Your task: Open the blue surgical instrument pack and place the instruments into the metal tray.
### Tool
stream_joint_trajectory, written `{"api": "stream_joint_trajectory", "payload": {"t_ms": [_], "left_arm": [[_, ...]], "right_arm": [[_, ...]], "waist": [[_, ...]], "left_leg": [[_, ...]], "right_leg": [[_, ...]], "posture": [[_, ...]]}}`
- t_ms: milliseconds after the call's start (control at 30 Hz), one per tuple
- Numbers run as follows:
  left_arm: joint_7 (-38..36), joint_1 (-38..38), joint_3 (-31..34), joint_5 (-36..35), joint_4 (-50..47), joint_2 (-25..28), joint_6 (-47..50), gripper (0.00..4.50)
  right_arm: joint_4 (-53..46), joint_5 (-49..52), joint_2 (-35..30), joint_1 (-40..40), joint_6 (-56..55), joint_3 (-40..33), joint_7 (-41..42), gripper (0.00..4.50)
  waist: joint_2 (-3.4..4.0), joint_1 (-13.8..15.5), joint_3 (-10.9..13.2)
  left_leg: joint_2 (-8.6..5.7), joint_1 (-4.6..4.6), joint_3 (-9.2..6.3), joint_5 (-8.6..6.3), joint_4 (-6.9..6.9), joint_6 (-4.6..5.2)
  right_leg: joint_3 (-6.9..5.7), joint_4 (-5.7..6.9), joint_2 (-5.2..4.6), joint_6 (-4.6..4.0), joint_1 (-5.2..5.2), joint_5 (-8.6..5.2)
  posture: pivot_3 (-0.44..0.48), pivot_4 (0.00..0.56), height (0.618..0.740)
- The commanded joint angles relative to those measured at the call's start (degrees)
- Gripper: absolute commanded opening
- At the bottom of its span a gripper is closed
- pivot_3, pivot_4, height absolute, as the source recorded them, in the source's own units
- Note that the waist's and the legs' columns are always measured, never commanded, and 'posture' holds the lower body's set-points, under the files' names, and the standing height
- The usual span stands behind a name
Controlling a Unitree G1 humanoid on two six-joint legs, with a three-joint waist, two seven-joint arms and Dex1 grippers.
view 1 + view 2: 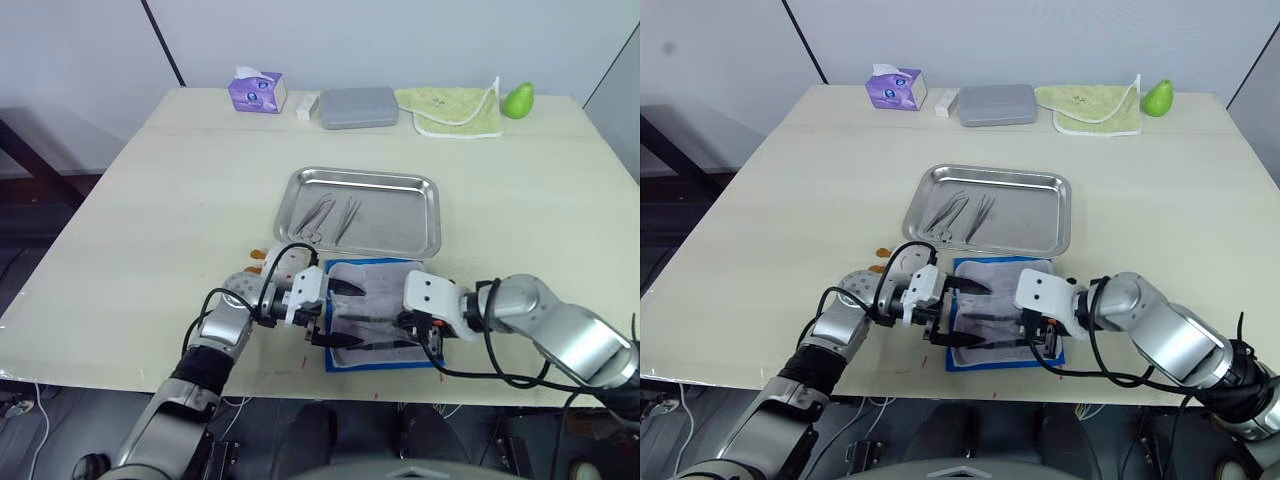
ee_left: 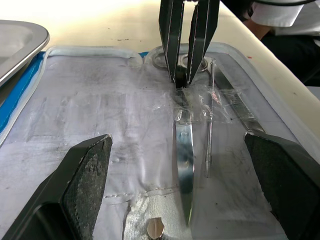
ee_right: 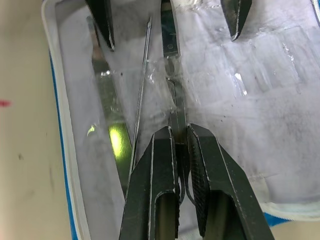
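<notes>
The blue surgical instrument pack (image 1: 375, 318) lies open near the table's front edge, its whitish clear sheet (image 2: 100, 115) facing up. On the sheet lie scissors (image 2: 184, 165), a thin probe (image 2: 210, 125) and a flat tool (image 3: 107, 115). My right gripper (image 3: 179, 132) is shut on the scissors' handle end, reaching in from the pack's right side (image 1: 400, 325). My left gripper (image 1: 360, 316) stands open wide over the pack's left part, one finger (image 2: 85, 185) to each side of the scissors' blades. Just behind the pack, the metal tray (image 1: 420, 215) holds several instruments (image 1: 330, 215).
Along the far edge stand a purple tissue box (image 1: 257, 92), a small white item (image 1: 307, 107), a matte grey case (image 1: 358, 107), a yellow-green cloth (image 1: 450, 110) and a green pear (image 1: 517, 100). The table's front edge runs just below the pack.
</notes>
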Motion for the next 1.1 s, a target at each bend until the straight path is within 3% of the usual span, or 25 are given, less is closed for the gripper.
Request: {"api": "stream_joint_trajectory", "payload": {"t_ms": [33,667,1100], "left_arm": [[0.5,1.5,-2.3,2.4,0.9,0.5,1.9,4.5],[2.0,1.6,-3.1,3.2,0.4,0.7,2.8,4.5],[2.3,1.7,-3.2,3.3,0.7,0.6,2.5,4.5]], "right_arm": [[-0.2,-1.4,-0.8,-2.6,-1.0,0.4,2.4,0.07],[-3.3,-3.5,-1.2,-7.9,6.9,3.9,4.7,0.07],[-6.0,-3.3,-6.3,-7.8,7.1,2.0,6.2,0.07]], "waist": [[0.0,0.0,0.0],[0.0,0.0,0.0],[0.0,0.0,0.0]], "left_leg": [[0.0,0.0,0.0,0.0,0.0,0.0],[0.0,-0.01,-0.03,0.0,0.0,0.0],[0.0,0.0,-0.03,0.0,0.0,0.0]], "right_leg": [[0.0,0.0,0.0,0.0,0.0,0.0],[-0.02,0.0,-0.01,0.0,0.0,0.0],[-0.02,0.0,-0.01,0.0,0.0,0.0]], "posture": [[0.0,0.15,0.74],[0.0,0.15,0.74],[0.0,0.15,0.74]]}}
